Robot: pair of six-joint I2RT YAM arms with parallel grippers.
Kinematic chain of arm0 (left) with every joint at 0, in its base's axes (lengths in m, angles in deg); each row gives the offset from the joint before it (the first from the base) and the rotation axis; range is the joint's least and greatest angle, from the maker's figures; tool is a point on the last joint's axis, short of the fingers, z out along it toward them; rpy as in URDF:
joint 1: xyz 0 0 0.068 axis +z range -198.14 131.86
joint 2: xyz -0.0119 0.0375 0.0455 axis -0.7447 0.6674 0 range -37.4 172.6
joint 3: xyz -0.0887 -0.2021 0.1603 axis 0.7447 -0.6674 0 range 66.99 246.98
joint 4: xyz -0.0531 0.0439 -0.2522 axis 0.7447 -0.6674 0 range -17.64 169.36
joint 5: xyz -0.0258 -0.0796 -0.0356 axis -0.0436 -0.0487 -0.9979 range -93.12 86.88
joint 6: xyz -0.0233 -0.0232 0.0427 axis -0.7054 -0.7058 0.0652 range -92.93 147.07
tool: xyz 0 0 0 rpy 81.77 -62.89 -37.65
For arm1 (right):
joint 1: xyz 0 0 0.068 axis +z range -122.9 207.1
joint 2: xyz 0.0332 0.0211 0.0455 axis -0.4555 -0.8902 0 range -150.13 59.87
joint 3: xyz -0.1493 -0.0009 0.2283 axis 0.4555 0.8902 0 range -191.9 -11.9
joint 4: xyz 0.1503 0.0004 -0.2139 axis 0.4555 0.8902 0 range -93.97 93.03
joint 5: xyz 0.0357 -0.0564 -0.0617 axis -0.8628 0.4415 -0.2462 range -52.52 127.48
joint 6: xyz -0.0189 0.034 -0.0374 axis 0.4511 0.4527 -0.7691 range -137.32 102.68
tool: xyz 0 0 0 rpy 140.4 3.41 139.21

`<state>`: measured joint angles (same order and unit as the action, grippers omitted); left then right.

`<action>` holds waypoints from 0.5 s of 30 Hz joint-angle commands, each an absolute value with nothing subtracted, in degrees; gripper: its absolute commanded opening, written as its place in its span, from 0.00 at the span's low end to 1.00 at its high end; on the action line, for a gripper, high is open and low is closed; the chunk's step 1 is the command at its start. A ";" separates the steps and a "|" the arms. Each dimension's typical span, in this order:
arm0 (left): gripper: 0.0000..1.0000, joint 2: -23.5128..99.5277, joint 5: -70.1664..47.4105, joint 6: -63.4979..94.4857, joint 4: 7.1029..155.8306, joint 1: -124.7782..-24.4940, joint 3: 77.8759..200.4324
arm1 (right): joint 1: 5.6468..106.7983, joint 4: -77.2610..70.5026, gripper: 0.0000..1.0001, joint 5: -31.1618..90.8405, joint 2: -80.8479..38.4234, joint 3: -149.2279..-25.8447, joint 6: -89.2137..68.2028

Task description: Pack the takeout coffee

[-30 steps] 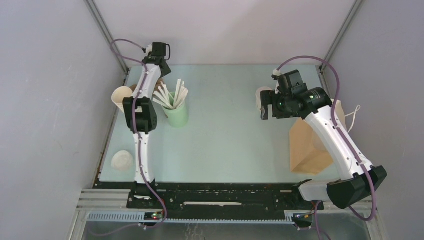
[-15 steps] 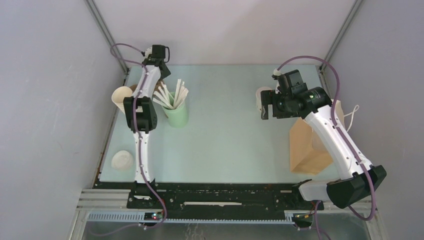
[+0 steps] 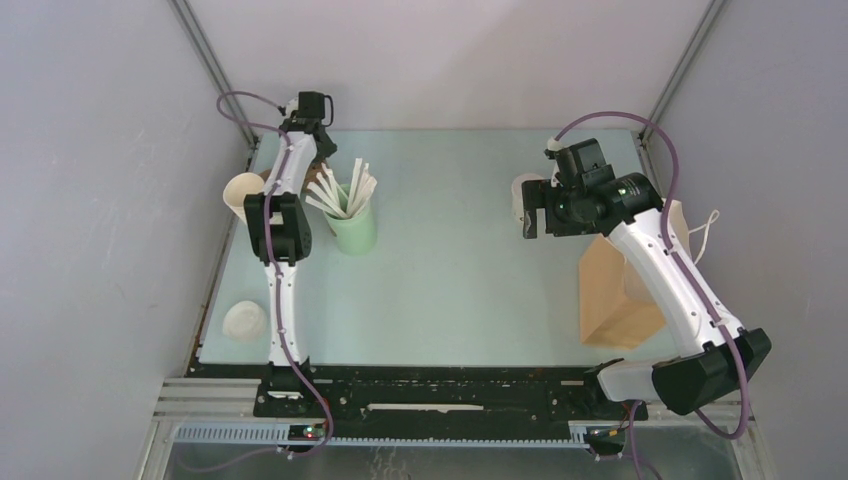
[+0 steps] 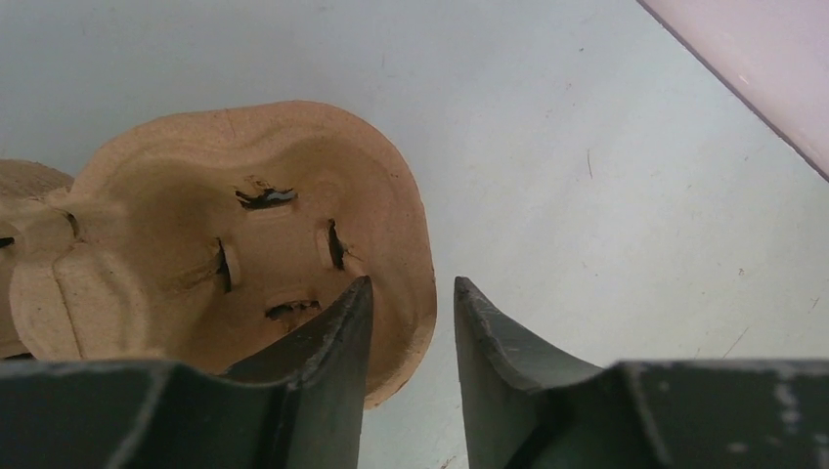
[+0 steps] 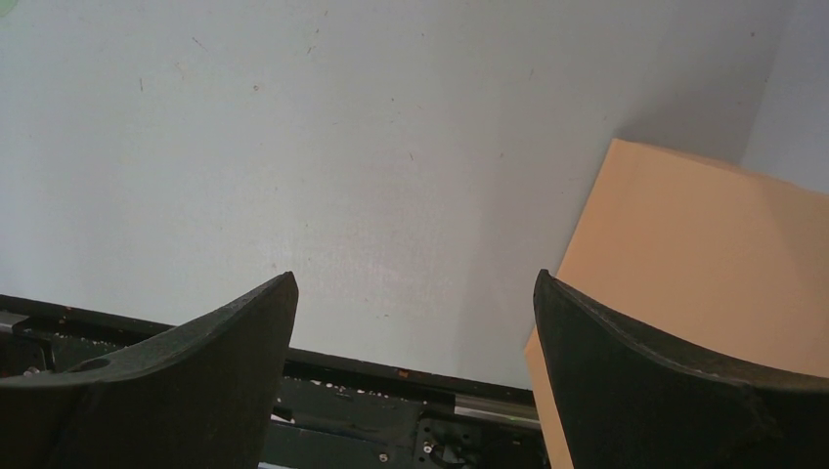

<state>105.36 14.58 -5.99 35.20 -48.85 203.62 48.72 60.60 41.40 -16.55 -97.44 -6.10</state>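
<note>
**Takeout coffee [image 3: 519, 188] beside right gripper, not held**

We saw the takeout coffee, a small cream-white paper cup, upright on the table [image 3: 460, 270]. It stood just beside the right gripper [image 5: 415, 281], on its far-left side in the top cam, w/ part of the cup hidden behind the gripper body. We couldn't tell if they touched. The cup didn't show in the right wrist cam.

The right gripper's fingers stood wide apart w/ nothing btwn them, only bare table below. A brown paper bag [image 3: 615, 295] stood upright to the gripper's right. In the wrist cam its flat tan side sat close by the right finger.

The left gripper [image 4: 412, 283] was reached out to the table's far-left corner. Its fingers were only narrowly apart, w/ a slim gap. Under it lay a moulded cardboard cup carrier [image 4: 196, 225]. The carrier's rounded rim ran into the gap, and the left finger overlapped the carrier's edge. We saw nothing clamped.

Near side of the left gripper, top cam:
- a pale green cup [image 3: 355, 232] of white sticks, just right of the arm
- a stack of cream cups [image 3: 240, 195], left of the arm
- a round white lid [image 3: 243, 320], well apart, near the table's front-left edge
</note>
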 commanded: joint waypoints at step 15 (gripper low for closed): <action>0.11 103.51 13.95 -2.22 36.57 -48.49 204.60 | 48.34 61.04 0.99 39.11 -17.93 -100.45 -5.72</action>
